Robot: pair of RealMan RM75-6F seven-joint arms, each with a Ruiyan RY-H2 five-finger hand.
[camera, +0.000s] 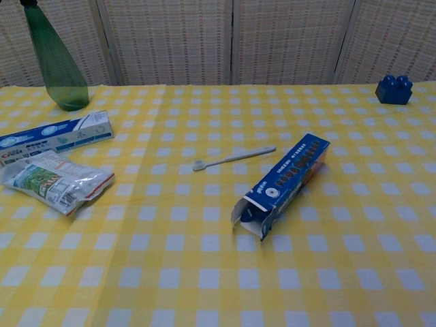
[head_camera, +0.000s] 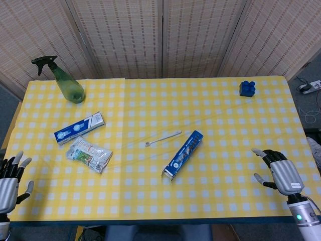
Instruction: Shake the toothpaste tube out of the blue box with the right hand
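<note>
Yellow checked tablecloth (head_camera: 150, 191) over a table before woven screens. Item, blue box (head_camera: 183, 154): lying flat near centre, open flap toward seven o'clock, tube inside not discernible. We judge a grasp at the open end would block the tube, and loose tipping could drop it off the table. Our right hand (head_camera: 279, 171), at four o'clock of the box, well apart: fingers spread, holding nothing. Left hand (head_camera: 11, 179): likewise empty, fingers apart.

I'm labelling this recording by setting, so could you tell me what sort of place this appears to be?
Probably a staged indoor test table, not a real home: a yellow checked tablecloth backed by woven folding screens, with unrelated props laid out, such as a blue box, a spray bottle and a toy brick.
</note>
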